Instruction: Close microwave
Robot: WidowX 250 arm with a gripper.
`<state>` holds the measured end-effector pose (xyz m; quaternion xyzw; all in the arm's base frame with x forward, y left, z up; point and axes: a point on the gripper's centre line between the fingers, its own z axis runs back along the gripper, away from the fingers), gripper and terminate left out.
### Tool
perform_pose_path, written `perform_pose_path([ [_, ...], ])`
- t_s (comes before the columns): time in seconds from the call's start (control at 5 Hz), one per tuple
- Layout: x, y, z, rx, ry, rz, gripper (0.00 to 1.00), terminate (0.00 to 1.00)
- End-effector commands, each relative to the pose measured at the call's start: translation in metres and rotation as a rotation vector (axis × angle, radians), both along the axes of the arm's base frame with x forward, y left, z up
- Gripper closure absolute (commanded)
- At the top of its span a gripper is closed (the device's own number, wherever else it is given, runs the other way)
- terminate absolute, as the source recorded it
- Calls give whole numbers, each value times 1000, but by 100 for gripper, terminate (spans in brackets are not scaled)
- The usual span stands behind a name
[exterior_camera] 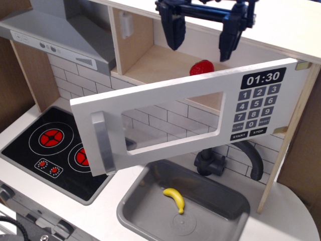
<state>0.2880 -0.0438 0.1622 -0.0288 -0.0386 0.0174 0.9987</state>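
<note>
The microwave (150, 60) is a plywood box with its wide white door (185, 110) swung open toward me. The door has a rectangular window, a grey bar handle (99, 143) at its left end and a black keypad (256, 108) under clock digits reading 01:30. A red object (201, 67) lies inside the microwave cavity. My gripper (200, 37) hangs above the cavity and the door's top edge, open and empty, with its dark fingers (173, 32) spread wide. It touches nothing.
A grey slanted range hood (60, 35) is at the upper left over a black stovetop (55, 150) with red burners. Below the door is a grey sink (150, 206) holding a yellow banana (175, 199), with a dark faucet (215, 163) behind.
</note>
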Motion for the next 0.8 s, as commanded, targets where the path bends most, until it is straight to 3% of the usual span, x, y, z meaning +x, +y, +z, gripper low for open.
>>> perform_pose_path([
  [0.0,-16,0,-8,51,6,-112,0,0],
  [0.2,-11,5,-22,113,6,-85,0,0],
  [0.6,15,15,-16,144,-32,2,0,0],
])
